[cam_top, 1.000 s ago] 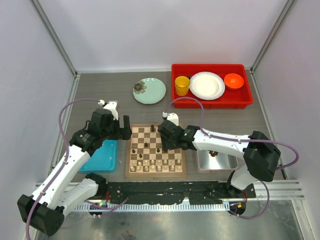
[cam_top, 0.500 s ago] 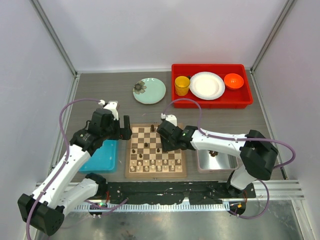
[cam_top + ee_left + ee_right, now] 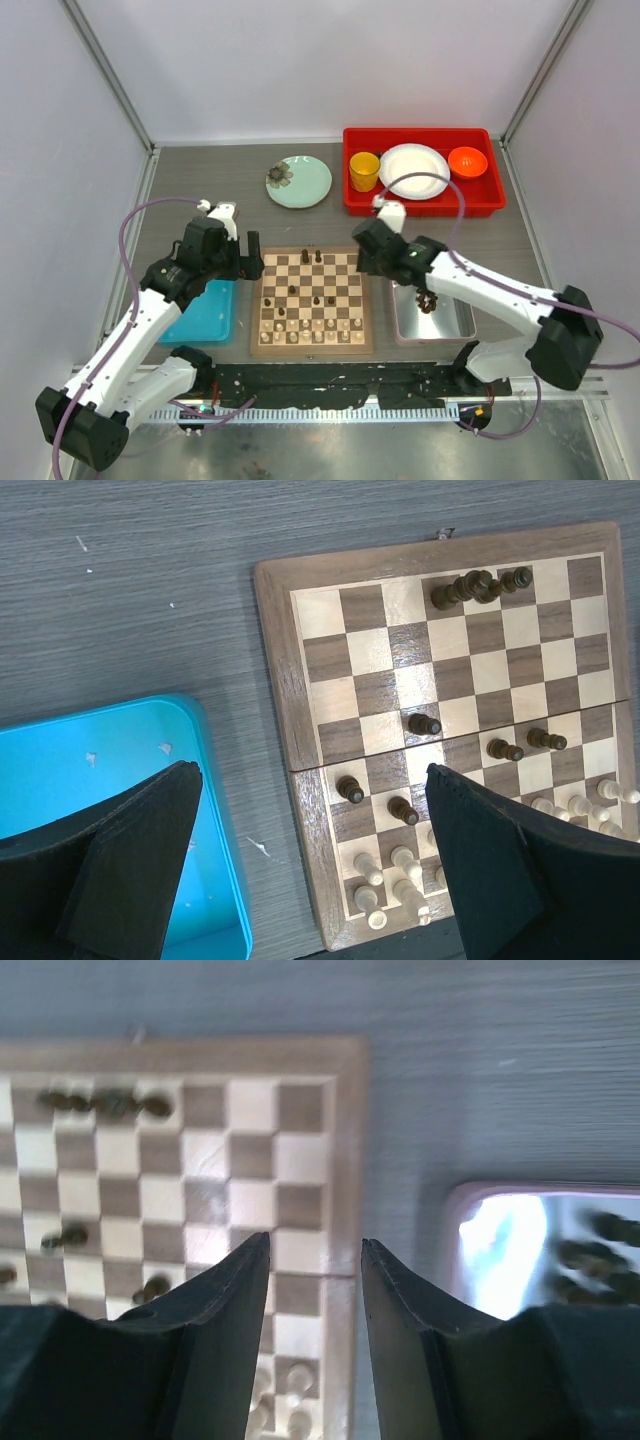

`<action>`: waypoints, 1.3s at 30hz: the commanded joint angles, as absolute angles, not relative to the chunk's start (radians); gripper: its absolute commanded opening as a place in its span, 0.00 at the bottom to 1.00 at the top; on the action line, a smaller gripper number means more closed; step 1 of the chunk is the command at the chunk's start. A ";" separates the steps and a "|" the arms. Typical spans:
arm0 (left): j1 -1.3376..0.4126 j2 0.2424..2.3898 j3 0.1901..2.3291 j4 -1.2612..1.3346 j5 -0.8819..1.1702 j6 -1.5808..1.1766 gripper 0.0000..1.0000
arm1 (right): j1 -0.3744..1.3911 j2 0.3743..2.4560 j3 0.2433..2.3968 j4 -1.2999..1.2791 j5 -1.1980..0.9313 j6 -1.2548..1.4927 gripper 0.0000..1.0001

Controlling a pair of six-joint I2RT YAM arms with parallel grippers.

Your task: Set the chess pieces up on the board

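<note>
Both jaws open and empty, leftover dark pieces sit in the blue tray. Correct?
No. The leftover dark pieces sit in the silver metal tray right of the board, not the blue tray; the top external view shows it. The rest holds: left gripper and right gripper both have open, empty jaws.

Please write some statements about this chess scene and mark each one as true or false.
1. Dark pieces lie in the silver tray. True.
2. The right jaws hold a cream piece. False: they are open and empty.
3. Cream pieces stand in the near rows of the board. True.
4. The yellow cup stands on the green plate. False: it stands in the red bin.
5. The blue tray lies right of the board. False: it lies left.
</note>
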State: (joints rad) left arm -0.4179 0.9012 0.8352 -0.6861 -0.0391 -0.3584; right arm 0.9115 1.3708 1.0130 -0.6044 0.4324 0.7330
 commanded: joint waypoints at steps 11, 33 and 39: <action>-0.420 0.911 0.836 -0.664 -0.023 -0.348 0.99 | 0.493 1.009 0.801 -0.868 0.459 0.877 0.54; -0.420 0.917 0.834 -0.663 -0.015 -0.348 0.99 | 0.284 1.135 0.689 -0.585 0.296 0.627 0.47; -0.420 0.920 0.834 -0.664 -0.015 -0.347 0.99 | 0.241 1.172 0.667 -0.531 0.230 0.612 0.42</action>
